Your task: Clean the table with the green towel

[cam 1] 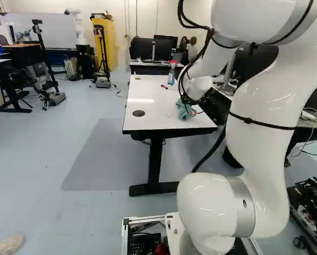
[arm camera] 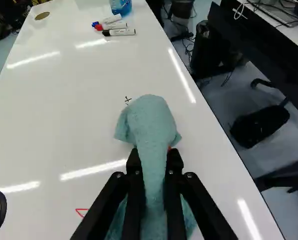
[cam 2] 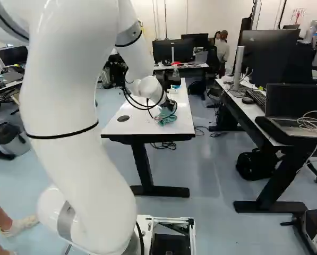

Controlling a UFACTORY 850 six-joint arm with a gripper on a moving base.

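- Wrist view: gripper point(arm camera: 154, 156) clamped on the green towel point(arm camera: 151, 120), one finger on each side, cloth bunched between. Loose folds spread ahead of the fingertips and below them, apparently onto the white table point(arm camera: 59, 115).
- Same view: small black mark point(arm camera: 128, 100) just beside the towel's front fold; red mark point(arm camera: 81, 212) beside the gripper, on the side away from the table's nearer long edge. Both need wiping.
- Farther ahead, three markers point(arm camera: 112, 26) lying together near the spray bottle point(arm camera: 121, 6).
- Left base view: arm point(cam 1: 259, 111) reaching over the table's end closest to the base; towel near that end's right corner, inboard of the edge. Bottle and markers well apart from it, farther up the table.
- Right base view: towel at the same end, seemingly resting on the surface under the wrist. Desk with laptop point(cam 2: 293, 119) stands separate, across a gap.
- Step in hand, my reading: wiping, grasp already made. Next move calls for keeping the grip, light downward pressure, strokes across both marks. Bunched cloth may skip spots; long strokes ahead could knock the markers.
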